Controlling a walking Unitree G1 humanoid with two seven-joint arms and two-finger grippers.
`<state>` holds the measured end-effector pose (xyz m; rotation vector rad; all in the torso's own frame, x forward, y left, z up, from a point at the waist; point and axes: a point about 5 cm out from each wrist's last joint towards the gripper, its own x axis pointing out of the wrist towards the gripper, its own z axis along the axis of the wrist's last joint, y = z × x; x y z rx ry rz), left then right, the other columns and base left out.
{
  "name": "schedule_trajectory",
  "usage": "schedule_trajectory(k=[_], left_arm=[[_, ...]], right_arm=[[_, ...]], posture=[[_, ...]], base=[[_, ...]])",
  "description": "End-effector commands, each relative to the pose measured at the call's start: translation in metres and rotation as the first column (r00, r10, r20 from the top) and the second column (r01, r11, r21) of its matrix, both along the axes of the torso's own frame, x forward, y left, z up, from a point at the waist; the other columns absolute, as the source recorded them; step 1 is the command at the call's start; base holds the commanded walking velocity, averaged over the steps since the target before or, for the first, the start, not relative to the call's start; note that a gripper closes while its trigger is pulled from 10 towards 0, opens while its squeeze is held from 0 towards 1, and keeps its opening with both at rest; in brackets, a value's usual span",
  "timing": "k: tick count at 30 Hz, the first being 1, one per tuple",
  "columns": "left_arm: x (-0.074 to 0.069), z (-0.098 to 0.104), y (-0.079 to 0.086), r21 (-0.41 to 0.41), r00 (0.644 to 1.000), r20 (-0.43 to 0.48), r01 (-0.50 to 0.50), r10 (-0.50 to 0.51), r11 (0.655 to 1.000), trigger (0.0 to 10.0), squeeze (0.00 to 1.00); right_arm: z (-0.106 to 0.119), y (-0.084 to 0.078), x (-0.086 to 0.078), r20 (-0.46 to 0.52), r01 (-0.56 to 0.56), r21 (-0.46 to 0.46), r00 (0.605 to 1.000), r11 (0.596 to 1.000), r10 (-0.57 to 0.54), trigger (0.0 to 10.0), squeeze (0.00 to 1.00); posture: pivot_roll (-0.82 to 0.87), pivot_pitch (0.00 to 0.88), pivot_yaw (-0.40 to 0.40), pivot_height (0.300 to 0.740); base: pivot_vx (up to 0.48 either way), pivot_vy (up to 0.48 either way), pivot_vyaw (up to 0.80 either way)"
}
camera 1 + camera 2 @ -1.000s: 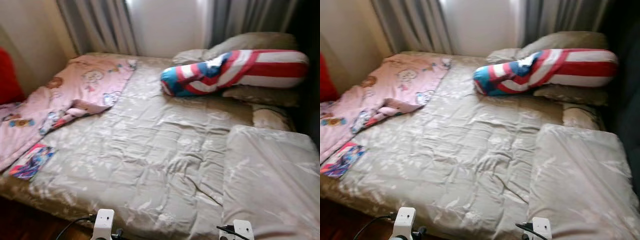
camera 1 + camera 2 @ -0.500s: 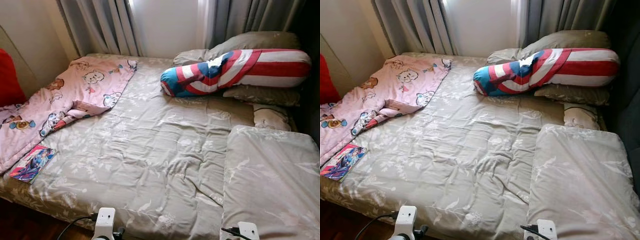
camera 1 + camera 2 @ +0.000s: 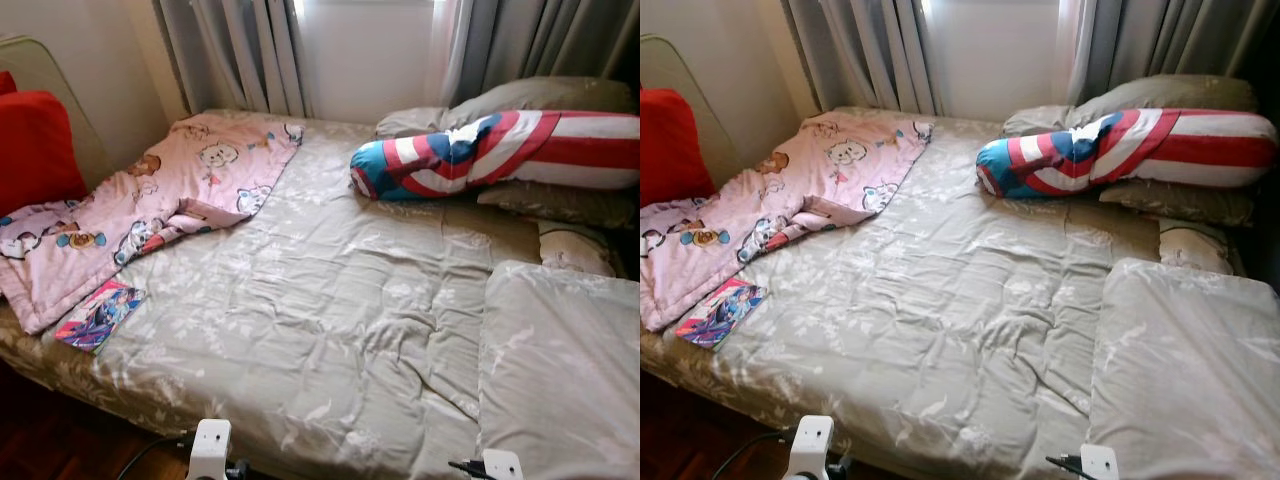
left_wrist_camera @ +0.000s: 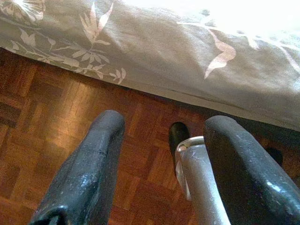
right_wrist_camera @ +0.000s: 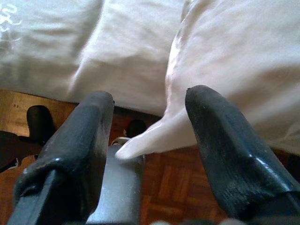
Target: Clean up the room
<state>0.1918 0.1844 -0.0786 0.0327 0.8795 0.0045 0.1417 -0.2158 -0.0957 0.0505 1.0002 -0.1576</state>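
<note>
Facing the bed (image 3: pixel 330 330) with both end effectors, left end effector (image 4: pixel 164 159) and right end effector (image 5: pixel 150 136), spread and empty; pink cartoon blanket (image 3: pixel 150 200), rumpled beside the comic book (image 3: pixel 98 315), likely soft, light, best pinched at its folded edge.

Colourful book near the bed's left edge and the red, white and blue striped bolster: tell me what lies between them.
In the left eye view, between the colourful book and the striped bolster lies only rumpled grey leaf-print quilt.
</note>
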Motion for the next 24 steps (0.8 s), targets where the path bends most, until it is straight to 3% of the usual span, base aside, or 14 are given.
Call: schedule_trajectory(k=[1, 8, 24], left_arm=[[-0.007, -0.003, 0.006, 0.013, 0.999, -0.037, -0.017, 0.017, 1.000, 10.0, 0.00], [-0.010, -0.005, 0.006, 0.015, 0.999, -0.048, -0.017, 0.018, 1.000, 10.0, 0.00], [-0.013, -0.006, 0.011, 0.020, 0.998, -0.060, -0.024, 0.025, 1.000, 10.0, 0.00]], right_arm=[[0.000, 0.010, 0.004, 0.014, 0.000, 0.014, 1.000, 1.000, 0.000, 10.0, 0.00], [0.001, 0.022, 0.012, 0.032, -0.008, 0.023, 0.999, 1.000, 0.008, 10.0, 0.00], [-0.002, 0.013, 0.000, -0.003, 0.005, 0.015, 1.000, 1.000, -0.005, 10.0, 0.00]], posture=[[-0.06, 0.000, 0.040, 0.740], [-0.06, 0.000, 0.041, 0.740], [-0.06, 0.000, 0.044, 0.740]], base=[[0.000, 0.360, 0.00], [0.000, 0.363, 0.00], [0.000, 0.359, 0.00]])
